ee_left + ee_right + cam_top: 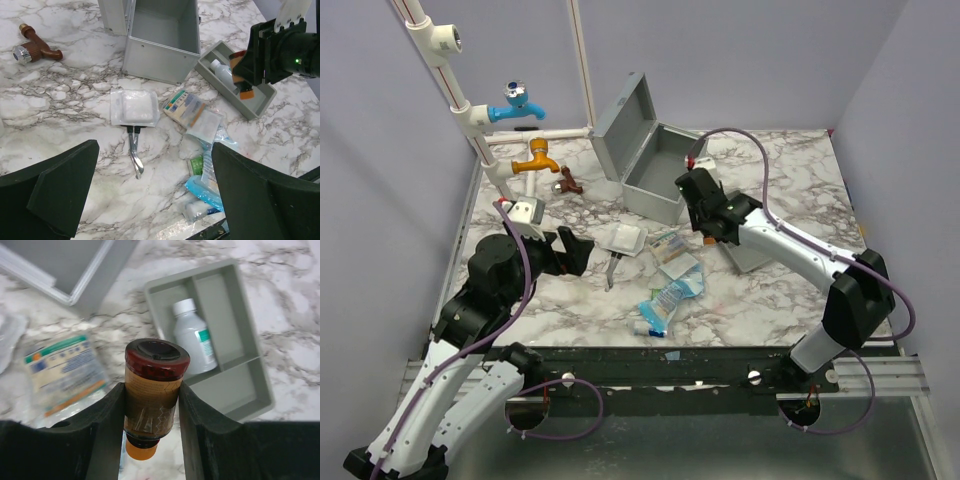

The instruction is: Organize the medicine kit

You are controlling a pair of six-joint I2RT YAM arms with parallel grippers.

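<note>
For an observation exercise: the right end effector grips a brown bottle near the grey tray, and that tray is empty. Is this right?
No. The right end effector does grip the brown bottle near the grey tray, but the tray is not empty: the right wrist view shows a white bottle in one compartment.

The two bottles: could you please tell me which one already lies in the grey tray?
The white-capped bottle, lying in a compartment of the tray; the amber bottle is held in the right gripper instead.

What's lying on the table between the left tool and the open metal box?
A clear packet lying over scissors, just in front of the box; the left wrist view shows it.
</note>
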